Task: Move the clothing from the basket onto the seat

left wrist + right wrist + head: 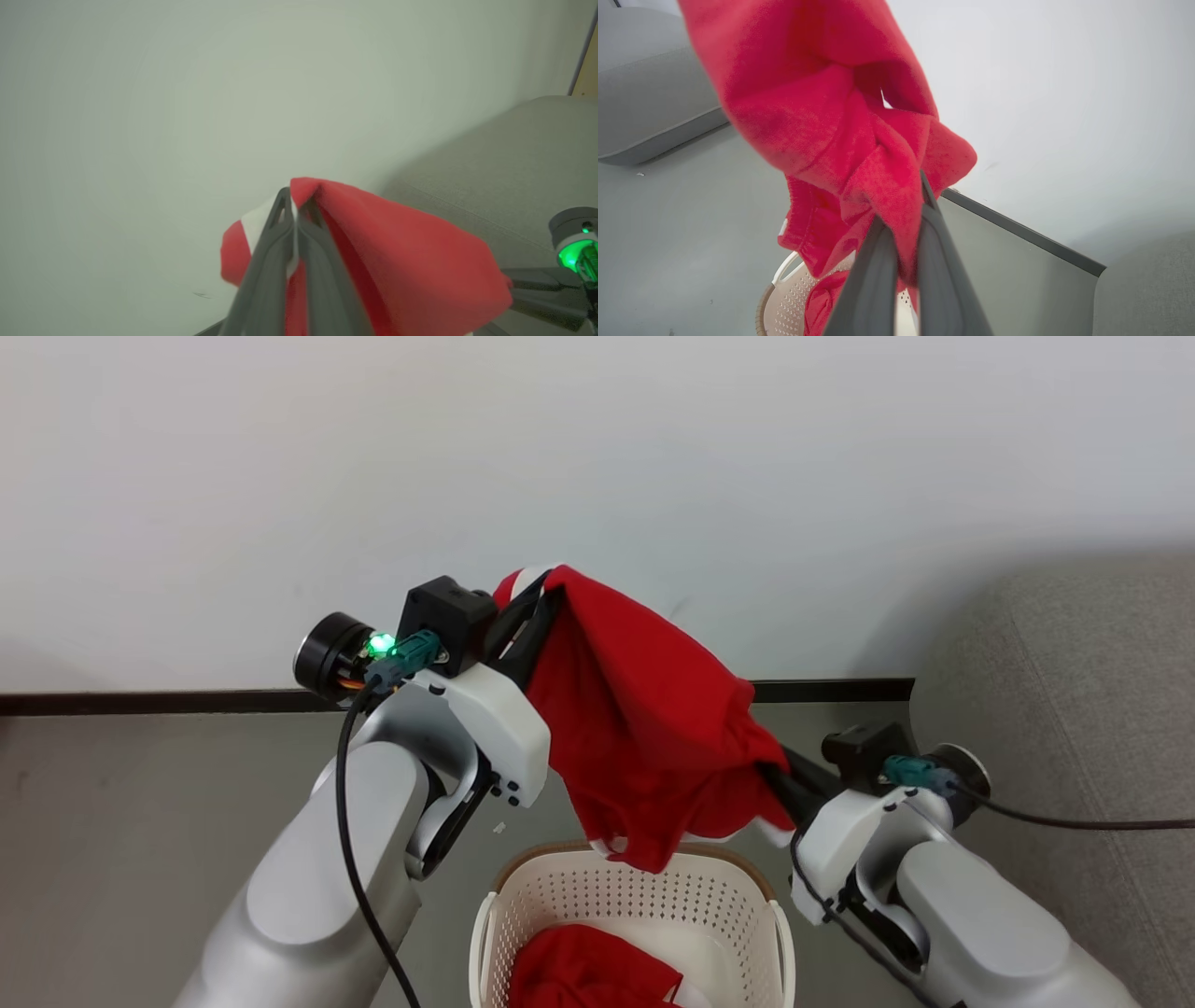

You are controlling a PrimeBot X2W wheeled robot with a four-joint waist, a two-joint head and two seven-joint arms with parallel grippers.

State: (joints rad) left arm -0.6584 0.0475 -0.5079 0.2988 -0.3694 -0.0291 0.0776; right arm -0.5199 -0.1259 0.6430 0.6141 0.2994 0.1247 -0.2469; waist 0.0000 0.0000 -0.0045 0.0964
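Mid-lift: holding garment (644,728) above basket (635,887), left jaws clenched on its top, right jaws clenched on its lower edge; with second garment (588,975) inside; probably next swinging right over sofa (1074,709), then letting go

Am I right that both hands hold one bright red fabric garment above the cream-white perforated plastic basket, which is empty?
Not quite: the cream-white perforated plastic basket is not empty; the head view shows another red fabric garment lying in it. The left hand and right hand do both hold the raised bright red garment above it.
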